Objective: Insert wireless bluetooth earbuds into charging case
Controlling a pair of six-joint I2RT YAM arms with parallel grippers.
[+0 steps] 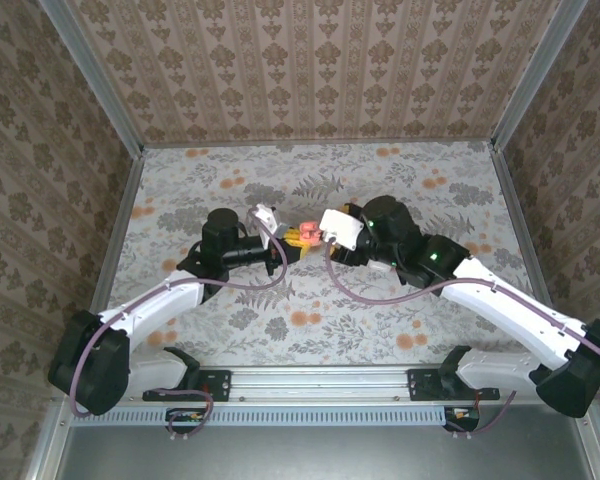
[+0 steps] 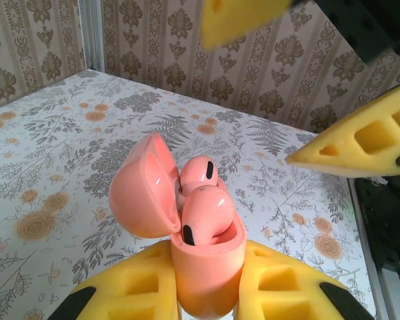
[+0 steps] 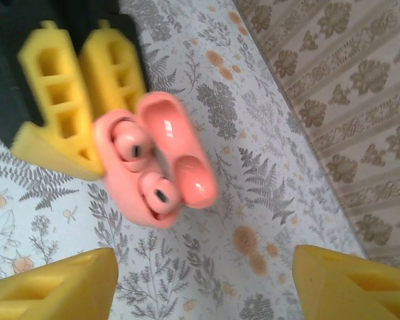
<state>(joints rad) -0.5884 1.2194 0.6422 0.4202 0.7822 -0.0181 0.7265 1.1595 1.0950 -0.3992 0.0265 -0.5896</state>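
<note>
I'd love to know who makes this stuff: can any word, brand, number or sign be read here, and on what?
No text can be read anywhere.
The pink charging case and its earbuds are plain.
The yellow foam fingers carry no marks.
Walls and table show only flower patterns.

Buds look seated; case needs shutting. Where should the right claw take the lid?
Probably the free rounded rim of the lid, coming from the side away from the earbuds. It stands hinged open beside them, and the left claw clamps the charging case below.
</note>
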